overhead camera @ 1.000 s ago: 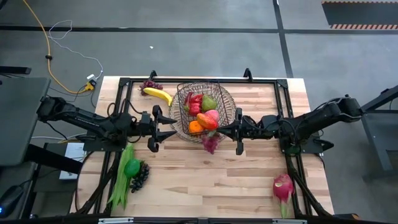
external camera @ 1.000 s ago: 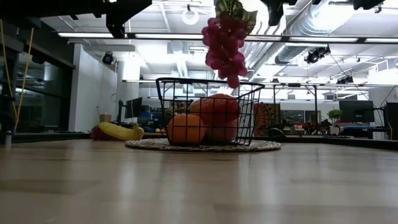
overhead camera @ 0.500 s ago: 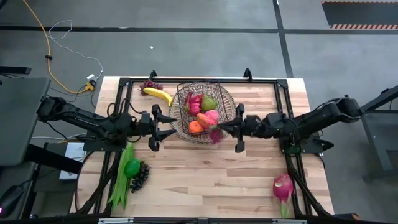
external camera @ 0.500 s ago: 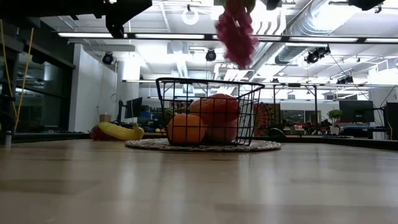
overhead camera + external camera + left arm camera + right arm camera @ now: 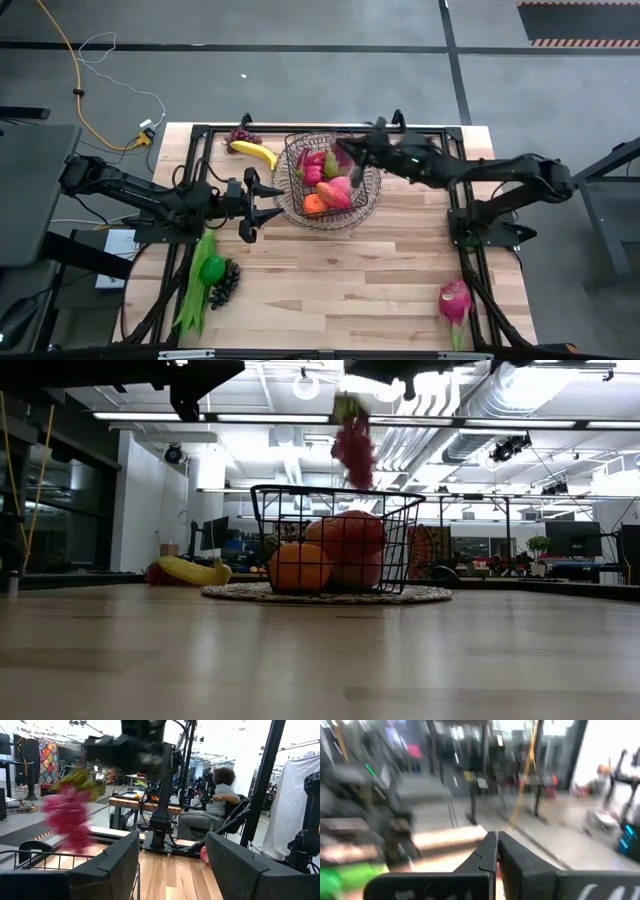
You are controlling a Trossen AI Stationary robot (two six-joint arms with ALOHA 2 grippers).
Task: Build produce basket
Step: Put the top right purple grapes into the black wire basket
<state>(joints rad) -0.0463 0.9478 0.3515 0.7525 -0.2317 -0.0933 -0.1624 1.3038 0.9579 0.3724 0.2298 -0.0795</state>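
From above, my right jaws (image 5: 350, 152) sit over the far right rim of the basket (image 5: 372, 195), pressed together on the stem of a purple grape bunch (image 5: 352, 178) that hangs inside the rim line. The basket holds an orange (image 5: 314, 204), a pink fruit (image 5: 338, 187), red pieces (image 5: 311, 165) and a green pear (image 5: 335, 165). My left jaws (image 5: 247, 203) wait just left of the basket, spread, holding nothing. Behind them a banana (image 5: 255, 152) and dark grapes (image 5: 240, 137) lie at the far table edge; near my left, green beans (image 5: 195, 285), a green pepper (image 5: 211, 269) and more dark grapes (image 5: 224, 283). The dragon fruit (image 5: 454, 300) lies at the near right corner. The middle and near right of the table (image 5: 340, 285) are open boards.

At table height, the bunch (image 5: 353, 445) hangs clear above the basket (image 5: 265, 520), not touching the wire; the basket stands on a round mat (image 5: 240, 593).

From the left wrist, its two fingers (image 5: 112, 865) stand apart, the bunch (image 5: 67, 817) blurred ahead. A person sits beyond the table.

From the right wrist, the fingers (image 5: 489, 852) meet tightly.
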